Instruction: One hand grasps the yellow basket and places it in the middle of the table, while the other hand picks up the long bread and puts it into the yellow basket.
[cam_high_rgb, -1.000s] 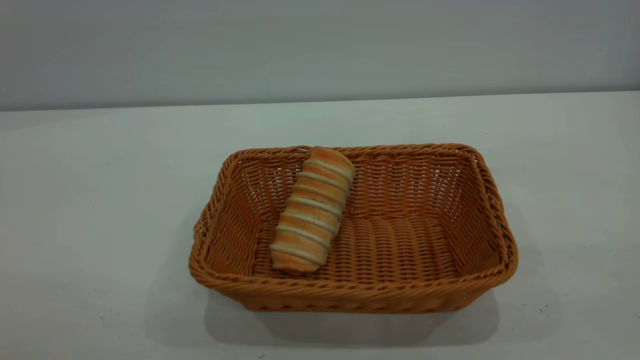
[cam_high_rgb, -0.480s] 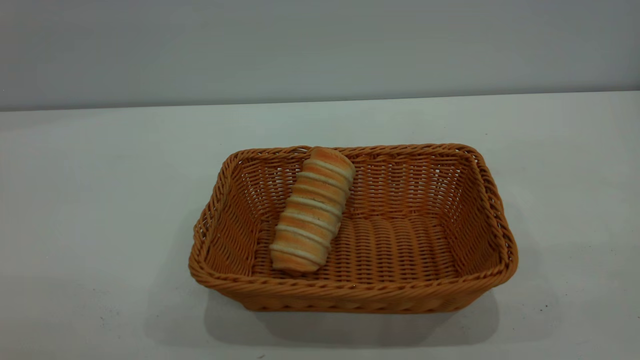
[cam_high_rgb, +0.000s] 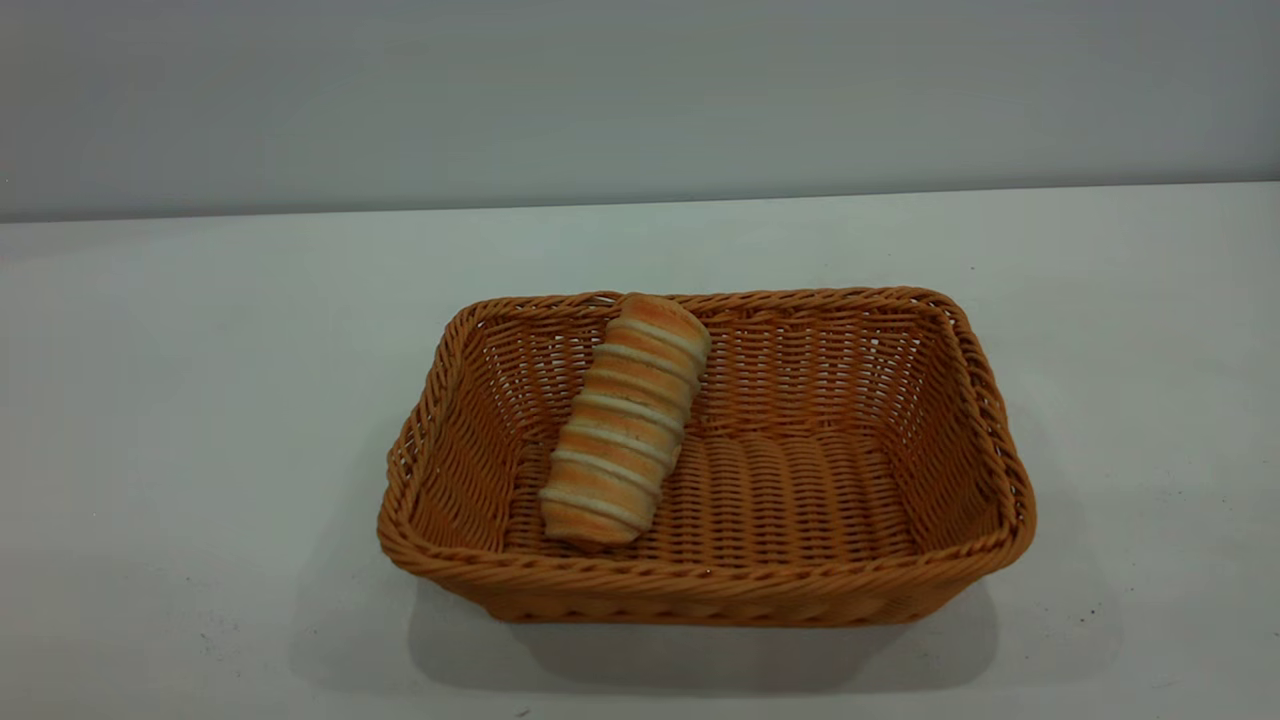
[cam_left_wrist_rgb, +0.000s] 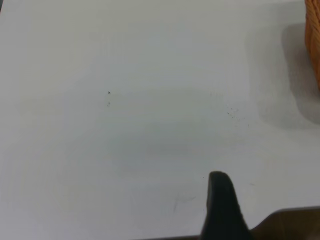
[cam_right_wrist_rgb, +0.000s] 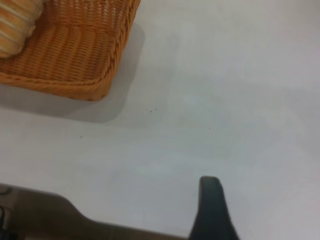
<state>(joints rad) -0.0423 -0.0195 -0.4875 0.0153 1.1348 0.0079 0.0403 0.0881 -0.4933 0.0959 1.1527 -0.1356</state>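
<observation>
I work in what looks like a bare test or lab setup: a plain white tabletop (cam_high_rgb: 200, 400) against a blank grey wall (cam_high_rgb: 640, 90), with no furniture or household clutter (only a few tiny dark specks on the surface). A wicker basket (cam_high_rgb: 700, 590) holding striped bread (cam_high_rgb: 620, 420) sits there like a staged prop.

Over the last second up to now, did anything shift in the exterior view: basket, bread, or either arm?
Nothing visibly changed. The long bread lies as before in the left part of the yellow basket, its far end leaning on the back wall, and the basket sits in the same spot on the table. No arm enters the exterior view in any of the three pictures.
</observation>
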